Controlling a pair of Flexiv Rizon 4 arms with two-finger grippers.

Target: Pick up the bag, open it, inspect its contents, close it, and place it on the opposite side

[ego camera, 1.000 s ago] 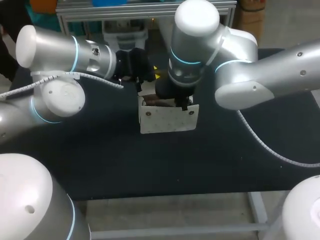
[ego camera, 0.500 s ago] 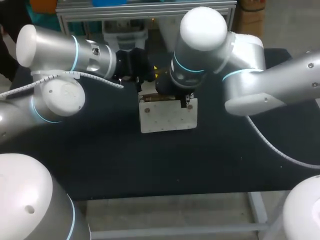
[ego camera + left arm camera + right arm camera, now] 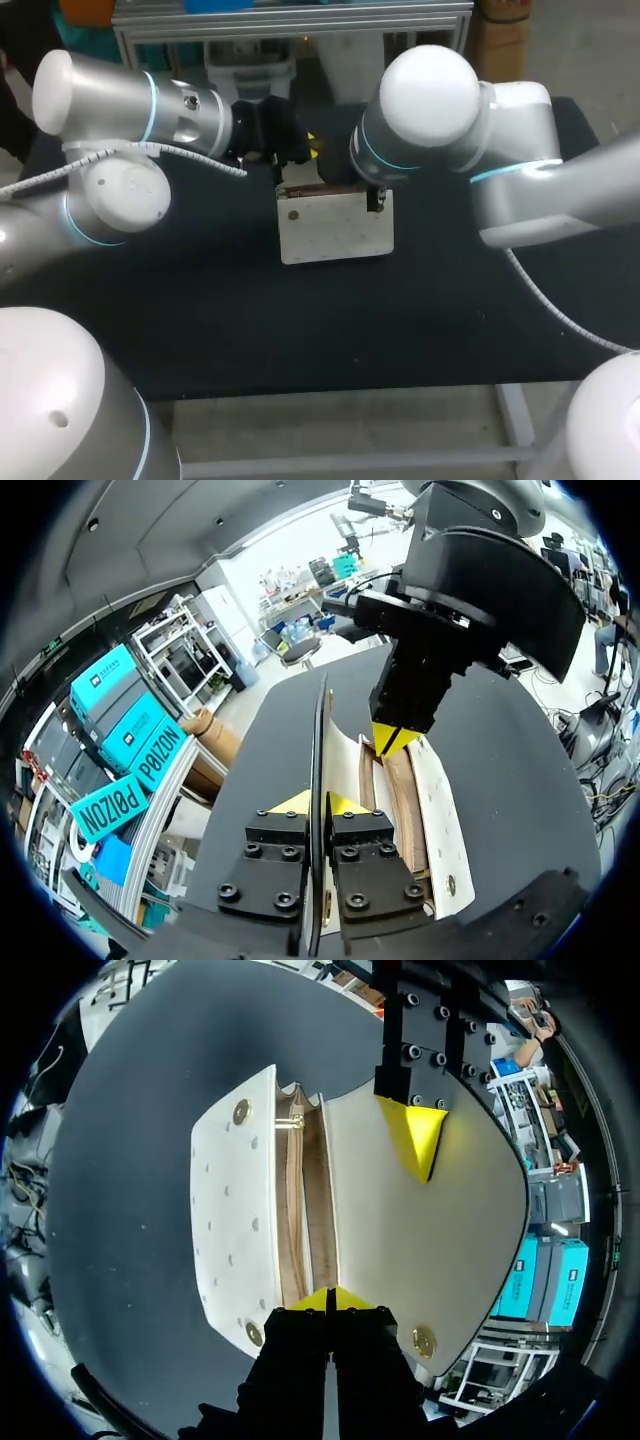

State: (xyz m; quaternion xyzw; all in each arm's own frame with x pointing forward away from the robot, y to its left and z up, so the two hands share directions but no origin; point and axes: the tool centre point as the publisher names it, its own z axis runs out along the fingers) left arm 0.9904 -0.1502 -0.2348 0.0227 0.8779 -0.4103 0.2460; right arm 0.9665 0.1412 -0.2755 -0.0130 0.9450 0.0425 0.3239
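Note:
A white bag (image 3: 335, 228) stands on the black table, its dotted front panel (image 3: 235, 1220) facing me and its brown lining (image 3: 305, 1210) showing in a narrow mouth. The cream flap (image 3: 420, 1240) is raised behind it. My left gripper (image 3: 318, 802) is shut on the flap's left edge, which shows edge-on as a thin dark line between its tips; it also appears in the right wrist view (image 3: 413, 1140). My right gripper (image 3: 330, 1298) is shut at the right end of the mouth (image 3: 375, 203), with nothing visible between its tips.
The black table (image 3: 300, 330) stretches in front of the bag and to both sides. A metal frame (image 3: 290, 25) runs along its far edge, just behind my left arm's wrist (image 3: 260, 130).
My right gripper has shut and moved up, out of the bag's mouth. The mouth, wide open before, has narrowed to a thin brown strip. The left arm has kept still.

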